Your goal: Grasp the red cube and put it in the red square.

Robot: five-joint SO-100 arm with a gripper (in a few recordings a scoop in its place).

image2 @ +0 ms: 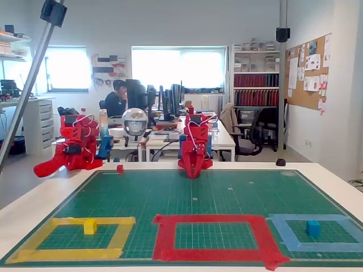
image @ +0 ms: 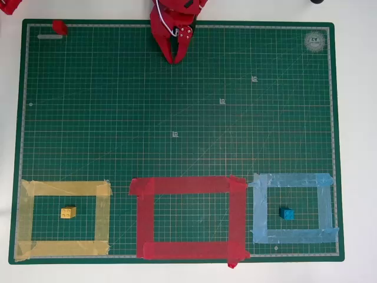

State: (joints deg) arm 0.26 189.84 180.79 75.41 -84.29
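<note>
While the jaws point(image: 175, 58) sit closed and empty at top centre, the red cube point(image: 59, 26) lies upper left; open wide, approach squarely, then carry to the red square point(image: 188, 218).

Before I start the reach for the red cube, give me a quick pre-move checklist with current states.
1. Red cube located: ok, at the mat's top-left corner in the overhead view, clear of other things.
2. Gripper empty: ok, tips pointing down at the mat's top edge.
3. Jaws open enough to grasp: not ok, tips look together.
4. Red square free inside: ok.
5. Yellow cube and blue cube out of the way: ok, each in its own frame.
</note>
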